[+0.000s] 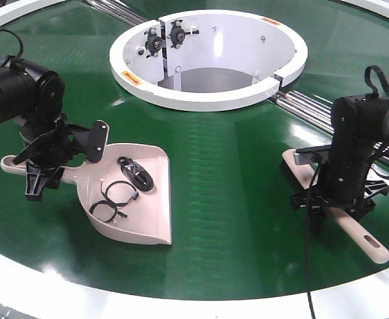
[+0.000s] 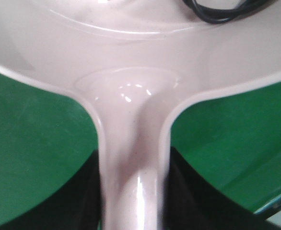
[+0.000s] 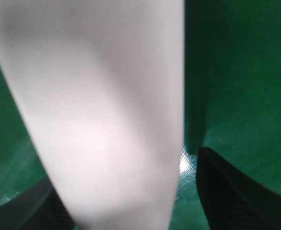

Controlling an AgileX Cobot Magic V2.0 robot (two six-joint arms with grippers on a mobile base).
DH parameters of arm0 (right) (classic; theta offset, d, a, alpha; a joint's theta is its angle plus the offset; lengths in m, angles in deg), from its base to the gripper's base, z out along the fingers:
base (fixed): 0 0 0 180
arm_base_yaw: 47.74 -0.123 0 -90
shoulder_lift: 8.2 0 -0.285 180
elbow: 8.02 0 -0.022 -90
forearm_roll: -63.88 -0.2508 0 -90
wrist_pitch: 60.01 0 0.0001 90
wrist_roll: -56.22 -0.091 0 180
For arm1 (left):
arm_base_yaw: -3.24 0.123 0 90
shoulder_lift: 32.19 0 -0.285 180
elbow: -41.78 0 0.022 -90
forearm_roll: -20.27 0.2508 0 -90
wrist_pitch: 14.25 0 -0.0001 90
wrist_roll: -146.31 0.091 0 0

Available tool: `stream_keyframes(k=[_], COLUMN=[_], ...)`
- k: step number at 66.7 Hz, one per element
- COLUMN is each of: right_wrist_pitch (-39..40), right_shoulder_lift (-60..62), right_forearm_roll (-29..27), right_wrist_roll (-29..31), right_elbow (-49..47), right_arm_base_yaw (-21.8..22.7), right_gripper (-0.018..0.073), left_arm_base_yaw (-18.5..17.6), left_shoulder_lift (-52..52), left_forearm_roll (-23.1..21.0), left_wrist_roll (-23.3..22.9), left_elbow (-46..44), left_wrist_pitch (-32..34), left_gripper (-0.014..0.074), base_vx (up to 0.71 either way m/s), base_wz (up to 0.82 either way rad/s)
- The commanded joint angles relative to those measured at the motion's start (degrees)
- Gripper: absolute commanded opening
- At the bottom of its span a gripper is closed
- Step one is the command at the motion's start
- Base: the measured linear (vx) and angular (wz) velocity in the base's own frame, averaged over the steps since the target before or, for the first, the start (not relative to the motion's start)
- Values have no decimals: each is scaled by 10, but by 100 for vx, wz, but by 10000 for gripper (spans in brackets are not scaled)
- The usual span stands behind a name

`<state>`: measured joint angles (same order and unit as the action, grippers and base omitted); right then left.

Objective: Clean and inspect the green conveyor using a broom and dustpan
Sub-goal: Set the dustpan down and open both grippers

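Green conveyor [image 1: 228,173]: this glossy belt served as the surface. You saw both tools lying on it, on opposite sides of the white central opening [image 1: 208,100].
Dustpan [image 1: 156,199] location: at 8 o'clock from the opening in the front view, resting flat on the belt.
Dustpan axis: handle end toward 9 o'clock, flat lip toward 3 o'clock. The lip faced the broom, apparently so that debris could be pushed straight in.
Dustpan contents: black loops [image 1: 125,183] lay inside the pan.
Left fingers [image 2: 73,201]: closed against both edges of the dustpan handle, just behind the pan. A grip there would let you steady the lip on the belt.
Broom [image 1: 364,239] location: at 4 o'clock from the opening, well apart from the dustpan.
Broom axis: bristle end toward 10 o'clock, slotted handle end toward 4 o'clock.
Right fingers [image 3: 236,191]: one on each side of the broom handle. A bright sliver showed beside one finger, so you could tell the grip was not made.
Sweeping status: by appearance, largely done.
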<state>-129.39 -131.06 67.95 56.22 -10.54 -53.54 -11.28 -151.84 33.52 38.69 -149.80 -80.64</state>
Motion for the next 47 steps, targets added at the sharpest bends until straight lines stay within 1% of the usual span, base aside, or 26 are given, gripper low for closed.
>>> stream_keyframes(k=[1, 12, 21, 27, 33, 41, 43, 47], right_wrist_pitch=[-5, 4, 27, 31, 30, 27, 27, 27], right_shoulder_lift=[29, 40, 63, 75, 81, 89, 92, 98], right_forearm_roll=[2, 2, 3, 3, 4, 4, 4, 4], right_wrist_roll=[5, 5, 5, 5, 5, 5, 5, 5], right_elbow=[-12, -12, -12, -12, -12, -12, -12, -12], right_arm_base_yaw=[2, 2, 2, 2, 2, 2, 2, 2], right_gripper=[477, 477, 477, 477, 477, 477, 477, 477], left_arm_base_yaw=[-7, -7, -7, -7, -7, -7, -7, -7], left_shoulder_lift=[27, 27, 27, 27, 27, 27, 29, 30], left_forearm_roll=[-39, -61, -74, -84, -86, -86, -86, -86], left_wrist_roll=[14, 7, 7, 4, -13, -27, -35, -52], left_elbow=[-15, -15, -15, -15, -15, -15, -15, -15], left_wrist_pitch=[0, -3, -6, -6, -4, -6, -7, -8], left_gripper=[-4, 21, 94, 174, 270, 424, 475, 541], base_vx=[0, 0, 0, 0, 0, 0, 0, 0], base_wz=[0, 0, 0, 0, 0, 0, 0, 0])
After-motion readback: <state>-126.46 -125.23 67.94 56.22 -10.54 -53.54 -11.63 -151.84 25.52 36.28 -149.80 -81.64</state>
